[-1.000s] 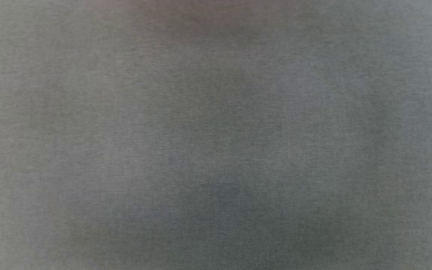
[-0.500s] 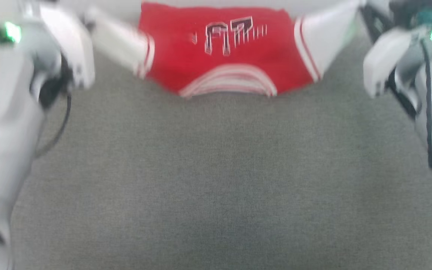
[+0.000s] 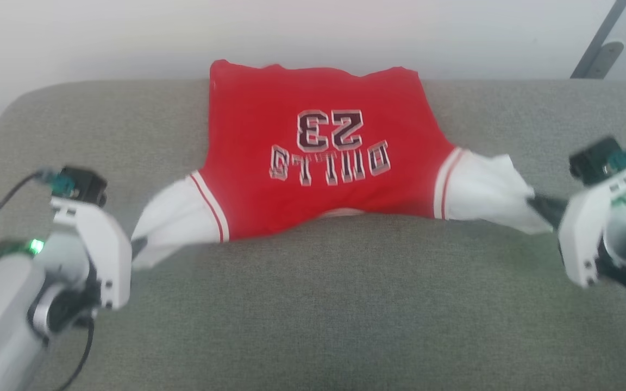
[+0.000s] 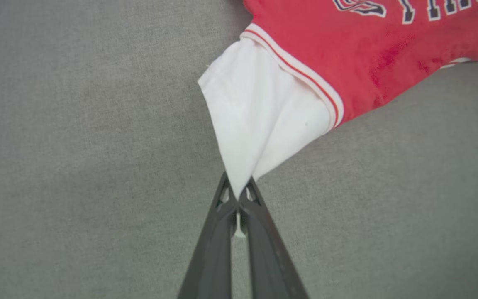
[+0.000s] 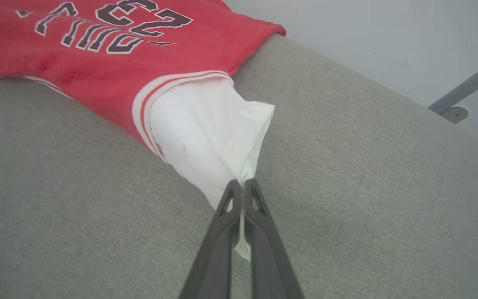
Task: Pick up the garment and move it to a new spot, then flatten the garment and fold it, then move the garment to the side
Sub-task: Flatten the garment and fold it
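— Where is the garment [image 3: 313, 174] sitting?
— It is lying upper centre in your head view, on the grey cushion [image 3: 345, 315], lettering facing up.
— And the claws?
— Your left claw [image 4: 237, 195] is pinching the tip of one white sleeve [image 4: 259, 120]; your right claw [image 5: 243, 187] is gripping the other sleeve [image 5: 206, 137].

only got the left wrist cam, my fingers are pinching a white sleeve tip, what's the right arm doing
observer: the right gripper is shut on the tip of the other white sleeve.
operator: shirt spread between them?
observer: yes, the garment lies print up on the grey cushion, sleeves drawn out to both sides.
operator: and the hem?
observer: the hem sits at the cushion's far edge, by the white wall.
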